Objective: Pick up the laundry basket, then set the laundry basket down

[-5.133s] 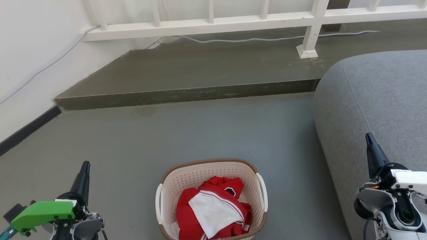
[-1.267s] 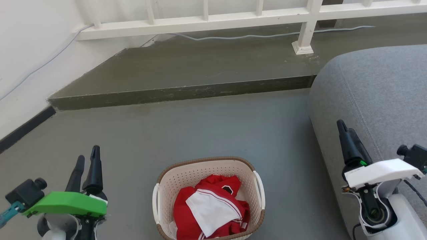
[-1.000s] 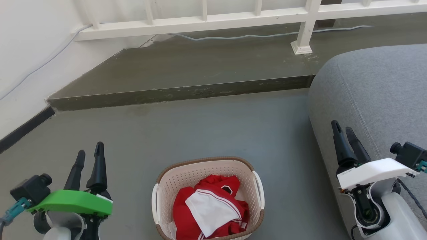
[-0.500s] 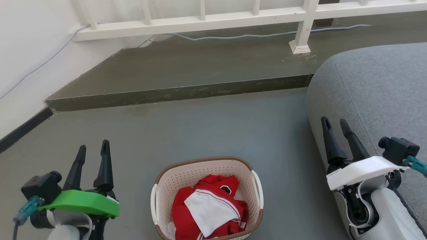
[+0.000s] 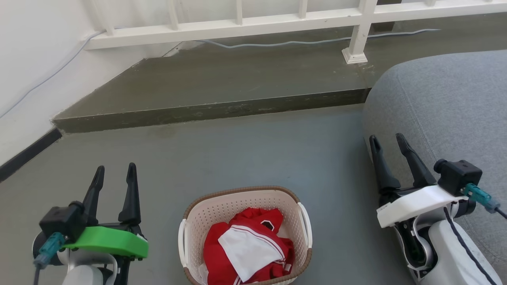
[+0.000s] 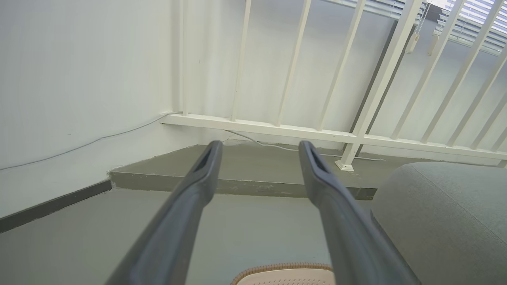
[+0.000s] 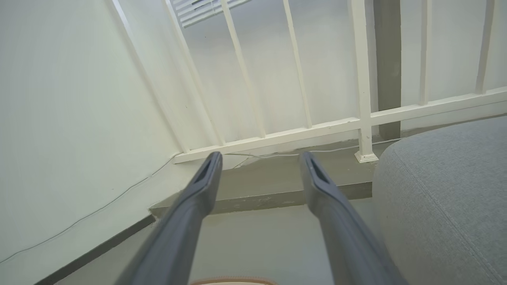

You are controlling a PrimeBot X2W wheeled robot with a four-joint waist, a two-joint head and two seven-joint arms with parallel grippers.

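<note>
Two grippers flank the work area, and both sets of jaws stand open with nothing between them.

1. The left gripper is at the lower left of the head view. Its two long dark fingers are spread and point up the frame above the smooth grey floor. A bright green wrist cover sits behind them.
2. The right gripper is at the right of the frame, its fingers equally spread. A white wrist cover sits behind them. The fingers overlap the rounded edge of the grey fabric sofa; contact cannot be determined.
3. The cream-white perforated plastic laundry basket, with a brown woven-look rim and white side handles, stands upright on the floor at bottom centre. It lies between the two grippers and apart from both.
4. A crumpled red-and-white garment lies inside the basket.
5. In each wrist view, a sliver of the brown rim appears at the bottom edge between that gripper's fingers.
6. A raised dark grey concrete step runs across the upper frame.
7. On the step stands a white painted railing, with a thin pale cable running along its base.
8. A white wall with a dark skirting strip fills the upper left.
</note>
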